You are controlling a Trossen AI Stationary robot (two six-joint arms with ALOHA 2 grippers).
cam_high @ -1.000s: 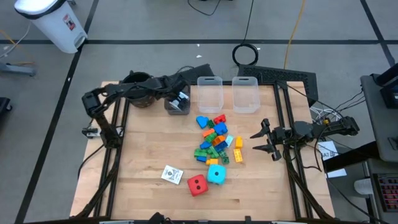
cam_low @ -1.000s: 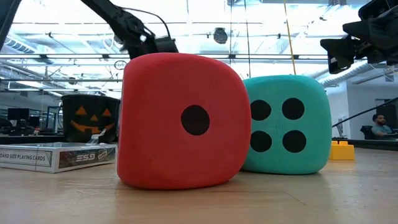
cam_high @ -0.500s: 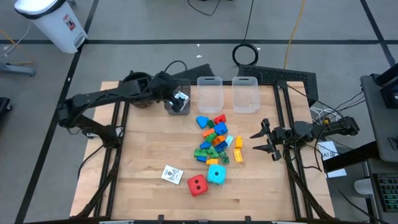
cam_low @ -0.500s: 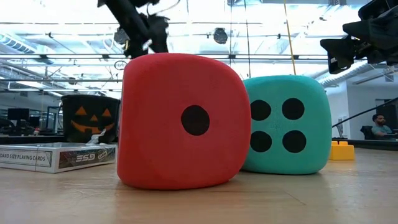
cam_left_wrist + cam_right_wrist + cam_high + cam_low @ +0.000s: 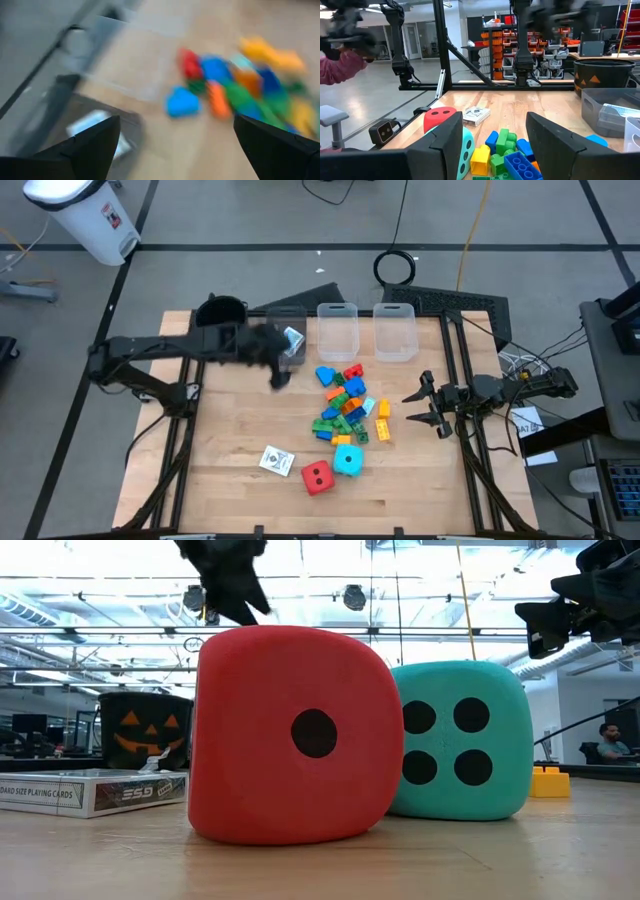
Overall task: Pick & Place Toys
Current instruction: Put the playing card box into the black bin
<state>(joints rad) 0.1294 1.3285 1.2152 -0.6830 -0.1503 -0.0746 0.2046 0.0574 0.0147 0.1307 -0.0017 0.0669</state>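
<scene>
Wooden tabletop fills the overhead shot, and closest to the front edge sit the red cube and the cyan cube, touching side by side, with a pack of playing cards just beside the red one. From table height those two cubes block nearly everything behind them.

Further in lies the pile of bricks, a loose heap of blue, green, orange and yellow, with a blue one out at the edge nearest the bins. The right gripper waits by that pile at the table's right side, fingers partly open with nothing between them.

Beyond the pile, the left gripper hangs blurred above the wood between the grey bin and the heap; its wrist camera shows both fingers far apart and empty, the bricks straight ahead. Two clear bins and a black pot line the far edge.

The risk from here looks plain: a fast drop into that jumble could shove bricks apart or pinch two at once, and the bin's edge sits close to the arm.
</scene>
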